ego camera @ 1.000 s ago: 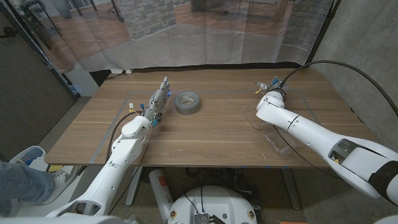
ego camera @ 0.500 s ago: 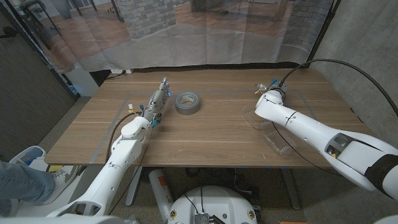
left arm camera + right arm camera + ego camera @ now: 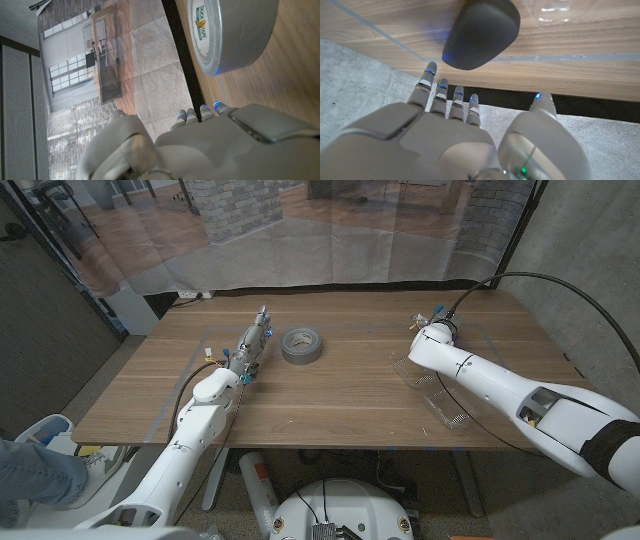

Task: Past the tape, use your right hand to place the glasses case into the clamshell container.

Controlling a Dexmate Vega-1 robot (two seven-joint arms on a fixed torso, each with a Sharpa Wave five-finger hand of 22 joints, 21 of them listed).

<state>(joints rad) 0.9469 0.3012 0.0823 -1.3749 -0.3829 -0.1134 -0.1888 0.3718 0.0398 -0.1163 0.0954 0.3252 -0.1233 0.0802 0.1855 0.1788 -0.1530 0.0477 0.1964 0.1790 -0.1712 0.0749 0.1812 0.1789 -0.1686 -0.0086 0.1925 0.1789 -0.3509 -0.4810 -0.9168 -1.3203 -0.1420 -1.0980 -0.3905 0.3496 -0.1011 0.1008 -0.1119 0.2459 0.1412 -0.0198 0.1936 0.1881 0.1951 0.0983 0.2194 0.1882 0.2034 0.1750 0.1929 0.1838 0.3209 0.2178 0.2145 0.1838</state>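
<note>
While apart, glasses case [image 3: 481, 32] lies just beyond right hand [image 3: 470, 130].

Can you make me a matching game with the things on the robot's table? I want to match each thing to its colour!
Things:
1. glasses case
2. roll of tape
3. clamshell container
4. table

Colours:
A. brown wood
B. see-through
C. black
D. grey

Pairs: 1-C, 2-D, 3-B, 4-A
</note>
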